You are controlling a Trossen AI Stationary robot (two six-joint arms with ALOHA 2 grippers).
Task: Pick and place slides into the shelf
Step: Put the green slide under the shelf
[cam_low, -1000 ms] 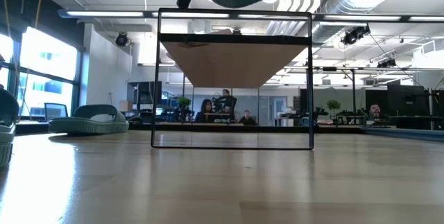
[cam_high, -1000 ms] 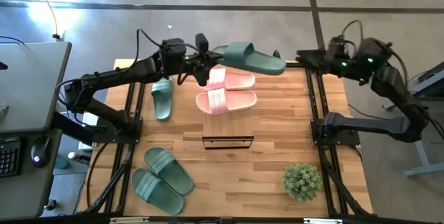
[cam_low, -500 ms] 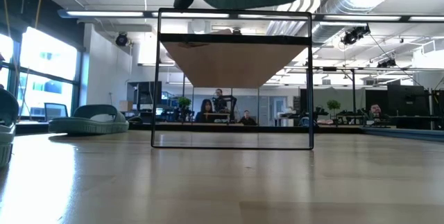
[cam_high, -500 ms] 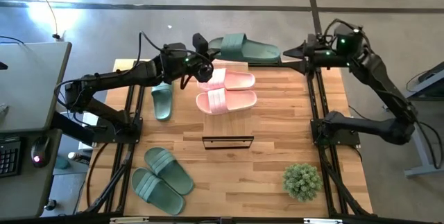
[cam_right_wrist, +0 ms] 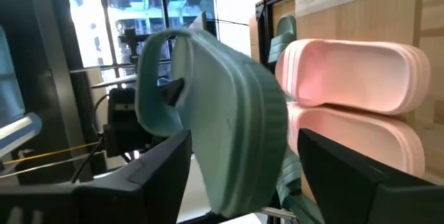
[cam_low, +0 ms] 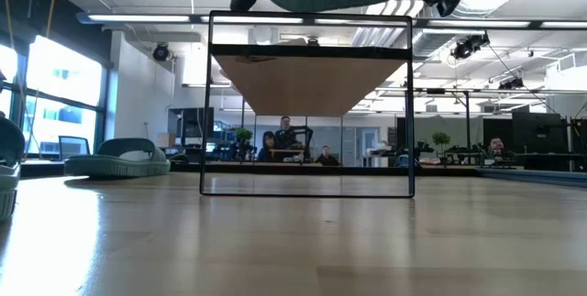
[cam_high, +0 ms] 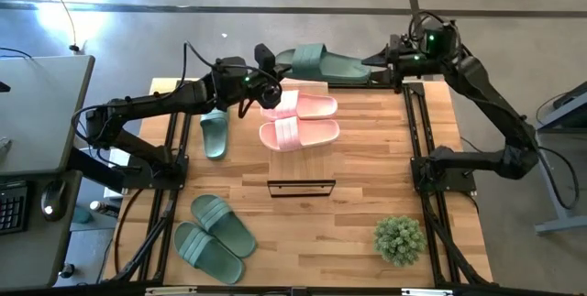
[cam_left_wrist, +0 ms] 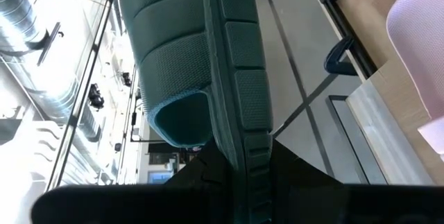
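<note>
The left gripper [cam_high: 268,69] is clamped on one end of a sage-green slide [cam_high: 323,61], holding it level in the air above the table's far edge, just beyond the two pink slides [cam_high: 299,120]. The right gripper [cam_high: 378,60] waits at the slide's other end, fingers spread wide around it. The slide looks light and rubbery, likely to flex, so the sole edge should give the firmest hold.

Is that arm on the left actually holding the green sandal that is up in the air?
Touching. In the left wrist view the left gripper is clamped on the edge of the green sandal; the high view shows it held aloft at the table's far edge.
</note>
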